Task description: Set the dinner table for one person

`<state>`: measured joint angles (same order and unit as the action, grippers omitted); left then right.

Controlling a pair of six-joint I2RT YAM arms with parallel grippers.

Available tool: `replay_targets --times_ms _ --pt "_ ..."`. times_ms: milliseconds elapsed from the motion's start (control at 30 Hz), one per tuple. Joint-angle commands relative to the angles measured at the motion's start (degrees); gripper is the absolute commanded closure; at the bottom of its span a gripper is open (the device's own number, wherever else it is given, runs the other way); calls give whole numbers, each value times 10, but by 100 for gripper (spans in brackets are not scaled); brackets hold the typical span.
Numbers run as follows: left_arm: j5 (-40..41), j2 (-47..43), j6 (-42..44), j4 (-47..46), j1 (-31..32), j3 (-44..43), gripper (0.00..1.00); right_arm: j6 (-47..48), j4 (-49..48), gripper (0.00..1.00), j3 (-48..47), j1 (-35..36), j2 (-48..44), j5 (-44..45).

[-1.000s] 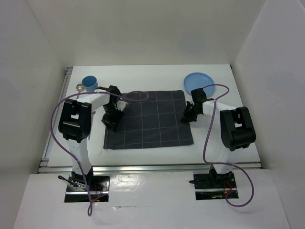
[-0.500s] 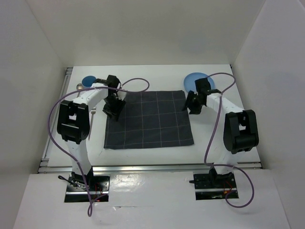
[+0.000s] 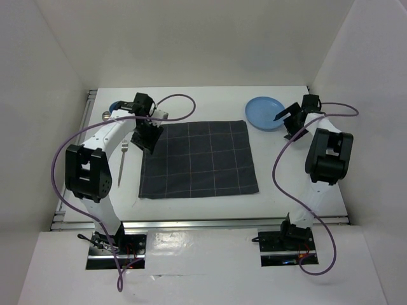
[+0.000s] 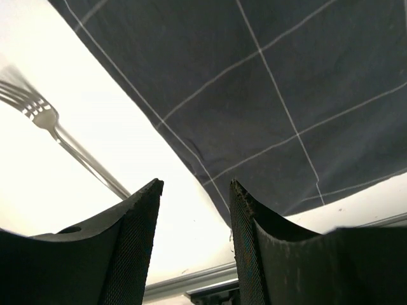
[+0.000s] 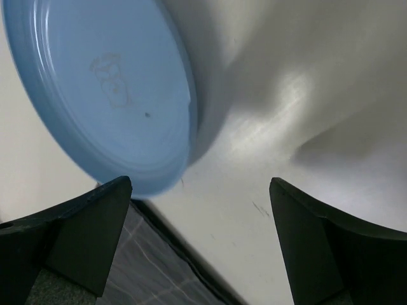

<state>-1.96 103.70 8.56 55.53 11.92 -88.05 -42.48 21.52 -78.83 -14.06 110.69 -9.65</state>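
Fetching the plate [image 5: 108,95] seems in hand: the right hand [image 5: 200,184], spread wide and empty above the worktop [image 5: 267,121], has the plate just ahead; next it must straddle the rim. The left hand [image 4: 196,184] is narrowly parted, empty.

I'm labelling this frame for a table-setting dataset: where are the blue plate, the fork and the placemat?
blue plate [image 3: 262,112], top external view, its centre.
fork [image 3: 121,169], top external view, mid-handle.
placemat [image 3: 198,159], top external view, middle of the cloth.
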Motion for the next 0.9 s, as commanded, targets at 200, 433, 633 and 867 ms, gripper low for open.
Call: replay_targets --times_ms 200,433,633,867 --pt "32 -52 -12 7 -2 46 45 -126 -19 11 -141 10 155 40" --pt "37 -63 -12 7 -13 57 44 -126 -31 68 -150 10 195 11" --pt "32 -69 -17 13 -33 29 44 -93 -30 100 -151 10 195 3" --pt "39 -89 -17 13 -58 24 44 -6 -116 100 -75 25 88 -63"
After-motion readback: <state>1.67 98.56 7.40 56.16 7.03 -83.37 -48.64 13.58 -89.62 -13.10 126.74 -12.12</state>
